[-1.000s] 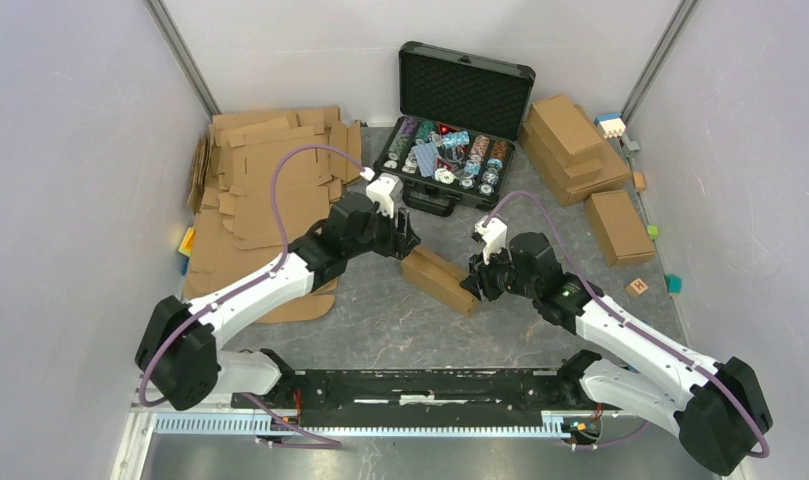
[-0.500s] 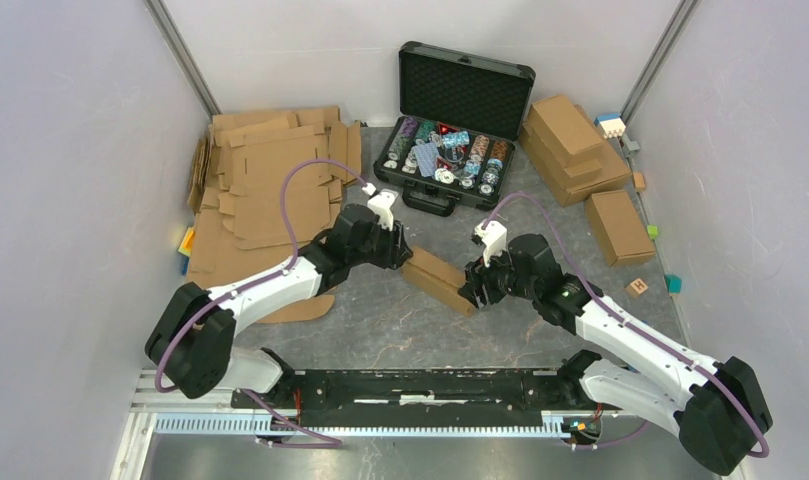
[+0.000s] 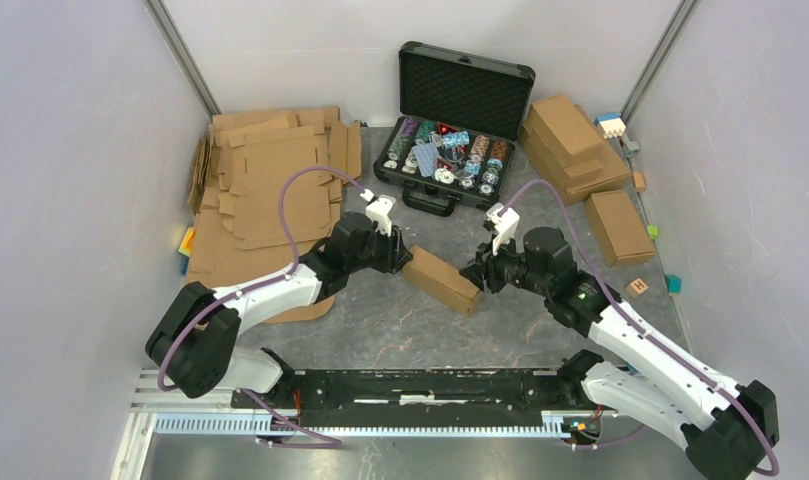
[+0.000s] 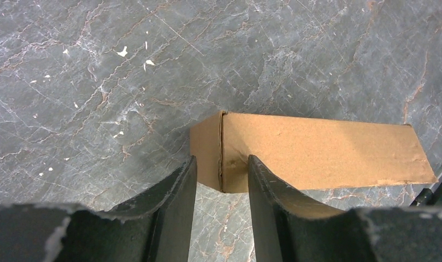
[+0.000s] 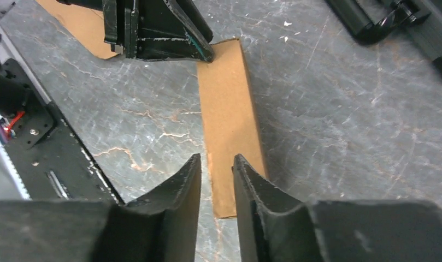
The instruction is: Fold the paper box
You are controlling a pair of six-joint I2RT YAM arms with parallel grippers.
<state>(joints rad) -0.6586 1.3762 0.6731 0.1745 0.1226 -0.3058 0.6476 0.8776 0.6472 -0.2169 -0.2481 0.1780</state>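
The paper box is a closed, shallow brown cardboard box lying slantwise on the grey table between both arms. It also shows in the left wrist view and the right wrist view. My left gripper is at the box's far-left end. Its fingers stand a little apart, with the box's corner showing in the gap between them. My right gripper hovers by the box's near-right end. Its fingers are narrowly apart and hold nothing.
An open black case of chips stands at the back centre. Flat cardboard sheets are piled at the left. Finished boxes are stacked at the back right, with one more box and small coloured blocks nearby.
My right gripper has risen above the box's end. My left arm has dropped lower beside the box's left end. The box has settled flat on the table.
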